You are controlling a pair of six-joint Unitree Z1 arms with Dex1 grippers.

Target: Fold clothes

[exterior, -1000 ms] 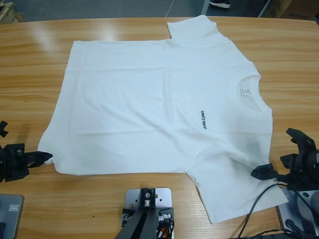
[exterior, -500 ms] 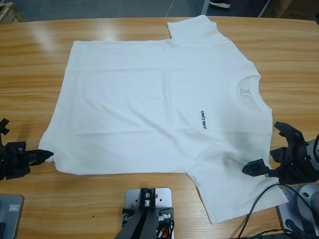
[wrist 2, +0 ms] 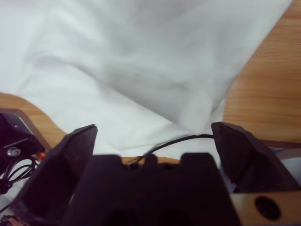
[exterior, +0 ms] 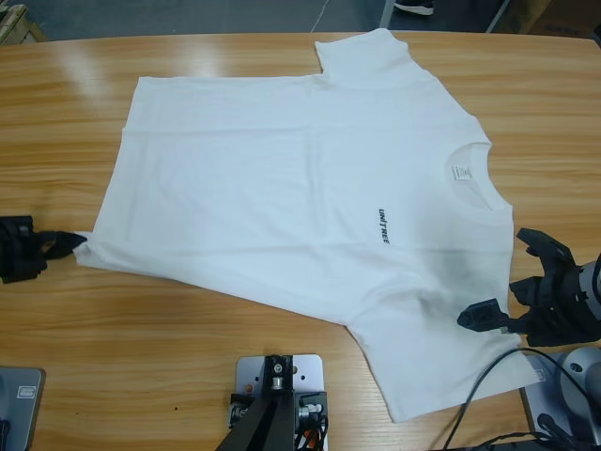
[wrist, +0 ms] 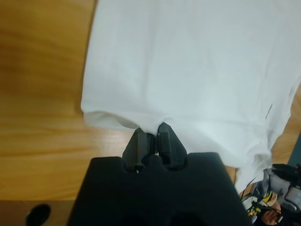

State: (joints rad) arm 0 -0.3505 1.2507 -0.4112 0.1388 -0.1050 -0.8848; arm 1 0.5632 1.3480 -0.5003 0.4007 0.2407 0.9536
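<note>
Nearest the camera, the lower short sleeve of the plain white cotton T-shirt (exterior: 282,197) lies toward the front edge of the long wooden table (exterior: 141,376). Just beside that sleeve, at the table's right end, the right gripper (exterior: 515,277) hangs with its two black jaws spread wide, holding nothing; its wrist view looks down on rumpled white cloth. At the left end, the left gripper (wrist: 150,139) is clenched on the shirt's near hem corner, with the fabric bunched between its jaws. The shirt spreads front side up across the table's middle, hem to the left, round ribbed collar (exterior: 470,174) to the right, small dark chest lettering (exterior: 383,226) showing.
</note>
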